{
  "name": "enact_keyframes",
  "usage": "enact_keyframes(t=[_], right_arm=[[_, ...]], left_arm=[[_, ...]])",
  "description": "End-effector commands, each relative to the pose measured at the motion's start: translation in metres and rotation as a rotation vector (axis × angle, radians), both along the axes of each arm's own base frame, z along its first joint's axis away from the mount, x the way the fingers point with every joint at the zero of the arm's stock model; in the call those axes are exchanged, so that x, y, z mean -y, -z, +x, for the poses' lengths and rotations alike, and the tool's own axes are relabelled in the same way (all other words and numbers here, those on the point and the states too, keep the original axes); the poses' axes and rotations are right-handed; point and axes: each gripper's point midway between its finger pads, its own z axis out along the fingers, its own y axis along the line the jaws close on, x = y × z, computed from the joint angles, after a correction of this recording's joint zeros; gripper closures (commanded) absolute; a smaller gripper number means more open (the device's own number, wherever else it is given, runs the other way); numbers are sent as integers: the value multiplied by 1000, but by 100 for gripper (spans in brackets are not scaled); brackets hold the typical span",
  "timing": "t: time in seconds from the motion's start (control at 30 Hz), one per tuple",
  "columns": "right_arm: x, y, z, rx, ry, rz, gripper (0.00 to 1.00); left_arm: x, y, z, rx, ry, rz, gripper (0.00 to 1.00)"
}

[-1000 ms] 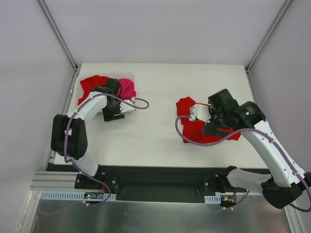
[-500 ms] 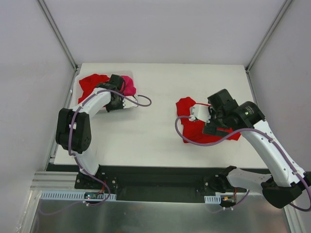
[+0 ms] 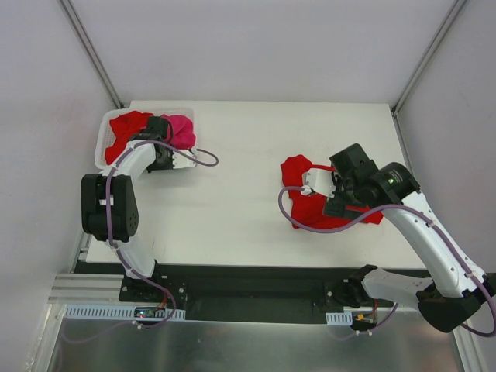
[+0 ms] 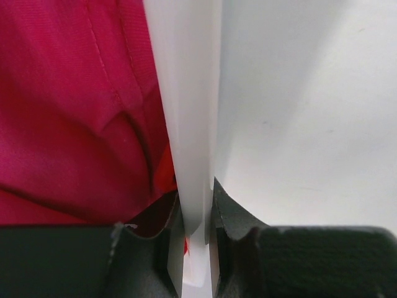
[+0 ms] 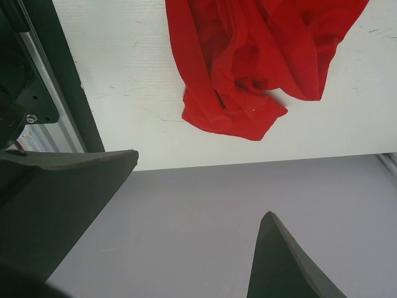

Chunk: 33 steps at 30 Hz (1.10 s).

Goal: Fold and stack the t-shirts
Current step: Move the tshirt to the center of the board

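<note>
The left gripper (image 4: 195, 208) is pinching the basket wall (image 4: 186, 93) (forearm stretching forward); the right gripper (image 5: 202, 183) is hovering, jaws wide.

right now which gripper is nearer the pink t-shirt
Left. The left gripper clamps the basket wall right beside the pink t-shirt; the right gripper hangs open across the table, over a red t-shirt.

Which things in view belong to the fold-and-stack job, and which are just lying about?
Job's own:
- red t-shirt on the table
- red t-shirt in the basket
- hot pink t-shirt, beside it in the basket

Just there:
- white basket, which only holds two of the shirts
- table
</note>
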Motion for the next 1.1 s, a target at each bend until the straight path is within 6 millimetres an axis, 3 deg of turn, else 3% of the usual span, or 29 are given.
enact_keyframes(t=[0.0,0.37,0.57,0.6,0.77,1.07], right_arm=[[8,1,-11,-13,15,-12,4],[13,2,-15,-27,41,-24,4],[14,2,-18,-31,46,-28,4],[15,2,-18,-31,46,-28,4],[16,3,-20,-36,49,-32,4],[14,3,-18,-37,41,-28,4]], left_arm=[[-19,1,28,-1,101,99,100],[-23,-9,85,48,264,178,100],[-54,-10,115,62,209,226,100],[-58,-17,122,83,200,236,100],[-74,-17,131,90,151,253,100],[-82,-6,122,72,48,241,100]])
